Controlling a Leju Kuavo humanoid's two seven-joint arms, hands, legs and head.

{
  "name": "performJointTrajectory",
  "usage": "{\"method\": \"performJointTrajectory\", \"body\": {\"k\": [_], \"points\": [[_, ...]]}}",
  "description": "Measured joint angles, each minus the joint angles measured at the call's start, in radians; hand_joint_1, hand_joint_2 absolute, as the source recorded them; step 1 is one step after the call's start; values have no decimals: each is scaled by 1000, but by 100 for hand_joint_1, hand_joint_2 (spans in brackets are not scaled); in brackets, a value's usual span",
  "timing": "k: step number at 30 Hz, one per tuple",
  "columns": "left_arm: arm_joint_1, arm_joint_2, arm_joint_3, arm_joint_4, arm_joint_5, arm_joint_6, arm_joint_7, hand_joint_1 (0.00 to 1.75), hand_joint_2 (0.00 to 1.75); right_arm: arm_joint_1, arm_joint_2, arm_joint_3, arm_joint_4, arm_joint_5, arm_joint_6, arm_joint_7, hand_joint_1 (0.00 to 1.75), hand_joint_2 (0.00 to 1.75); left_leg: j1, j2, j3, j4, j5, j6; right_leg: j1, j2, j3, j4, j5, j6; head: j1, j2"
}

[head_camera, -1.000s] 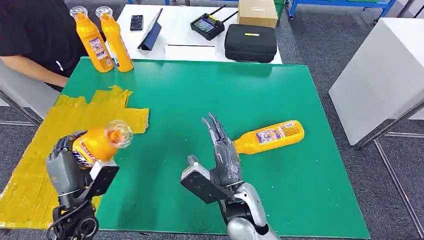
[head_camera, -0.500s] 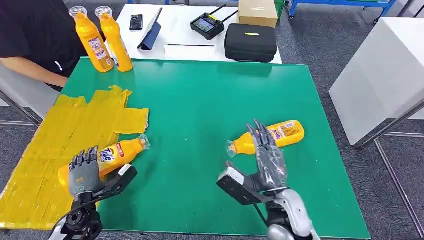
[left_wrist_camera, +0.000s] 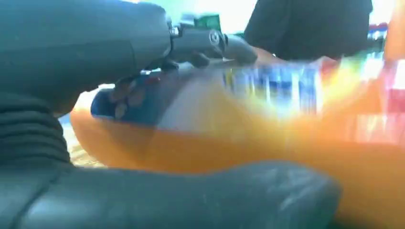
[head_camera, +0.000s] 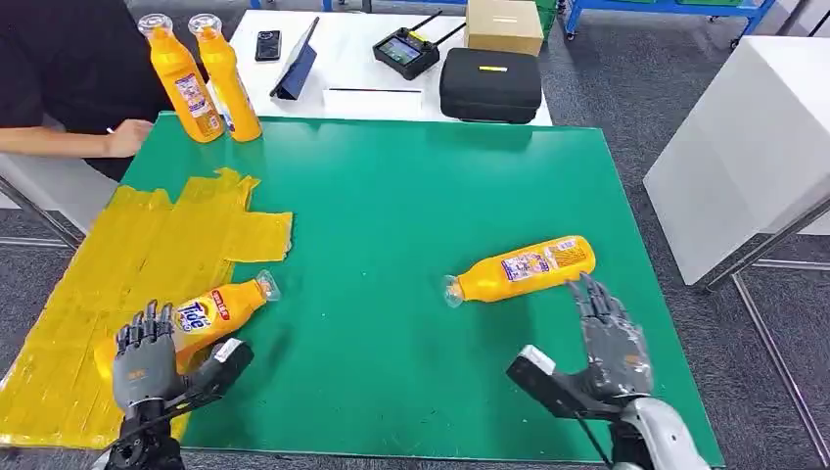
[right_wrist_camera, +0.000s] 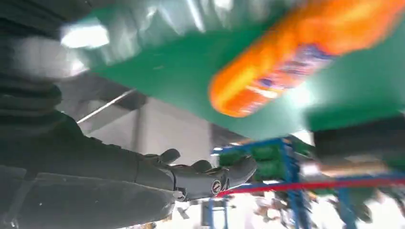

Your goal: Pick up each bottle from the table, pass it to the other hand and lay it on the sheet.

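An orange bottle [head_camera: 207, 311] [left_wrist_camera: 286, 129] lies on its side at the near edge of the yellow sheet [head_camera: 166, 235], its capped neck pointing onto the green mat [head_camera: 391, 196]. My left hand [head_camera: 147, 354] [left_wrist_camera: 119, 47] is at its base with fingers straightened; the base sits between fingers and thumb. A second orange bottle [head_camera: 521, 266] [right_wrist_camera: 296, 52] lies on the mat to the right. My right hand [head_camera: 609, 345] [right_wrist_camera: 143, 176] hovers open just near and right of it, not touching. Two more orange bottles [head_camera: 204, 76] stand upright at the far left corner.
A person in black sits at the far left, one hand [head_camera: 127, 138] at the mat's corner by the upright bottles. Behind the mat is a white table with a black case [head_camera: 490, 83], a controller [head_camera: 405, 49] and a box. A white cabinet [head_camera: 754, 137] stands to the right.
My left hand has lowered the bottle onto the sheet's near edge and its fingers have straightened. My right hand has swung right and toward the mat's near edge, past the lying bottle. The person's hand has reached the mat's corner.
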Motion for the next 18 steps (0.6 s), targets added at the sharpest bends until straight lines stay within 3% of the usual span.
{"method": "performJointTrajectory", "body": {"k": [3, 7, 10, 13, 18], "points": [[38, -4, 5, -84, 158, 130, -116, 0, 0, 9, -33, -70, 14, 44, 8, 5, 0, 175, -1, 0, -1, 0, 0, 0, -1, 0, -1, 0, 0, 0, 0, 0], [103, -16, 6, -251, 561, 268, -392, 0, 0, 7, -79, -156, 73, 47, -23, -34, 0, 175, -1, 0, -1, 0, -1, 1, -1, 0, 0, 0, 0, 1, 0, 0], [148, -30, 6, -365, 838, 251, -555, 0, 0, -3, -95, -198, 129, 34, -49, -66, 0, 175, -1, 0, -1, 0, -1, 1, -1, 0, 0, 0, 0, 1, 0, 0], [197, -50, 3, -467, 975, 221, -644, 0, 0, -21, -110, -202, 190, 28, -80, -71, 0, 175, -1, 0, -1, 0, -1, 1, -1, 0, 0, 0, 0, 1, 0, 0], [245, -62, -4, -583, 1043, 202, -684, 0, 0, -47, -121, -182, 255, 18, -102, -63, 0, 175, -1, 0, -1, 0, -1, 1, -1, 0, 0, 0, 0, 1, 0, 0]]}}
